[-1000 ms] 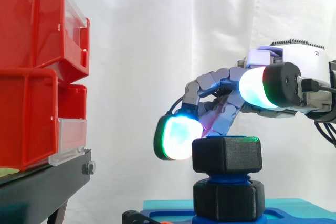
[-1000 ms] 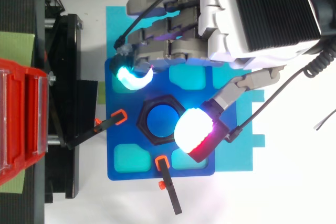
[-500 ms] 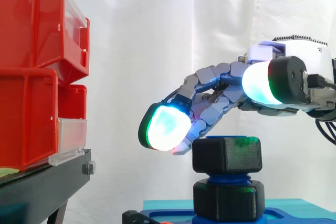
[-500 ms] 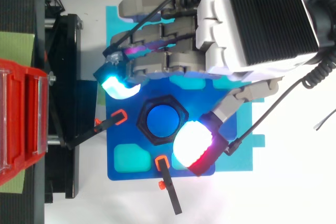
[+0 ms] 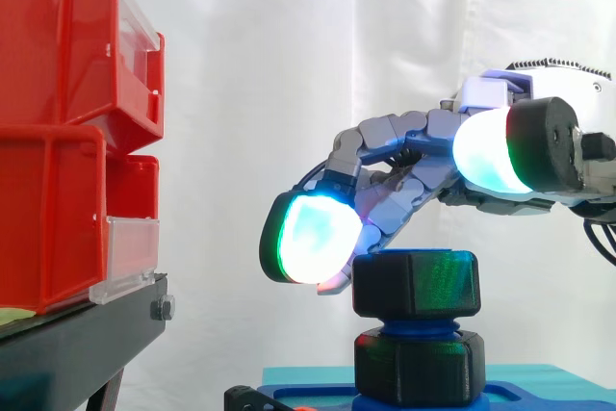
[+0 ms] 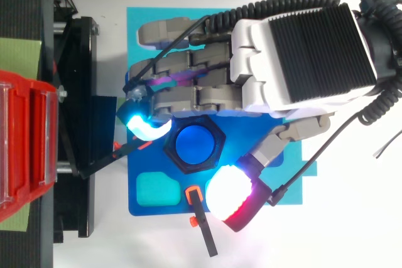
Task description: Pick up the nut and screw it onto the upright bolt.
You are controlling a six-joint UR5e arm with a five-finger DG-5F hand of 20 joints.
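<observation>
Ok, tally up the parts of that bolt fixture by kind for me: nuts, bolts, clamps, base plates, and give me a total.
Black hex nuts: 2
Blue bolt: 1
Orange-tipped clamps: 2
Blue base plate: 1
Total: 6

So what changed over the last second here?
The hand slid toward the top view's lower edge, partly over the nut; its fingers uncurled, reaching toward the red bins, and the thumb pad swung out beyond the nut's side. It grips nothing. Nut, bolt and blue base stayed put.
</observation>
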